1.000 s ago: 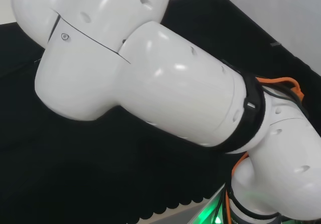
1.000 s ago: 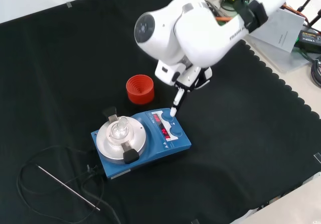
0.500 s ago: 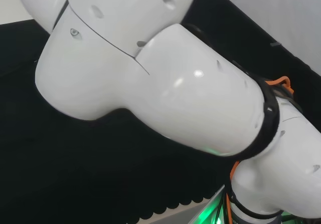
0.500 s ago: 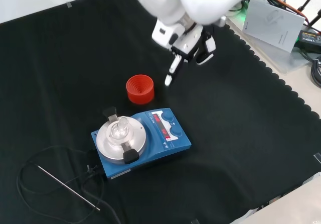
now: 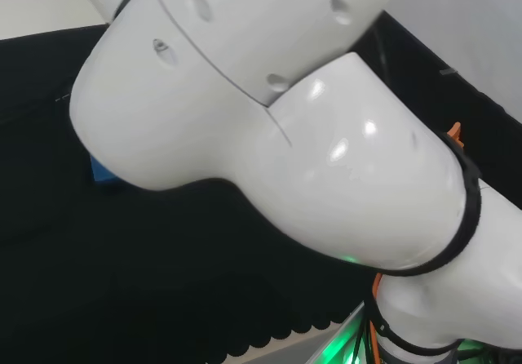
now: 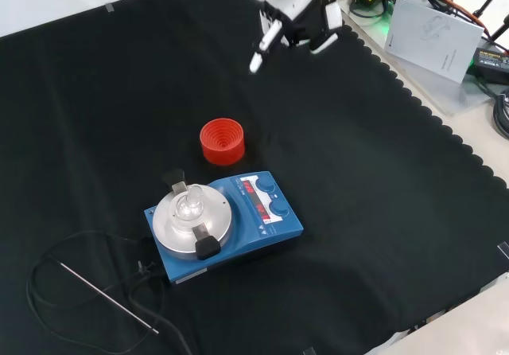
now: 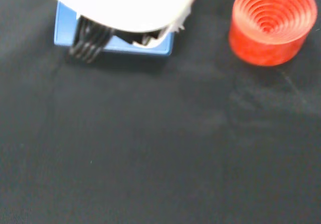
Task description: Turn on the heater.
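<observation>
The blue heater sits on the black cloth in the front view, its round silver plate carrying a small clear glass piece. Red digits glow on its front panel, beside two blue knobs. The hand hangs at the top of the front view, well apart from the heater, with its two white fingers straight and spread apart, holding nothing. A blue corner of the heater peeks out under the arm in the head view. In the wrist view the heater's edge lies under the blurred hand.
A red ribbed ring stands on the cloth between the hand and the heater. A thin metal probe and its black cable lie left of the heater. Papers and cables lie off the cloth at the front view's top right.
The hand has lifted off the heater's panel and drawn back over the red ring to the front view's top. The arm's links have swung in the head view. The heater has not moved.
</observation>
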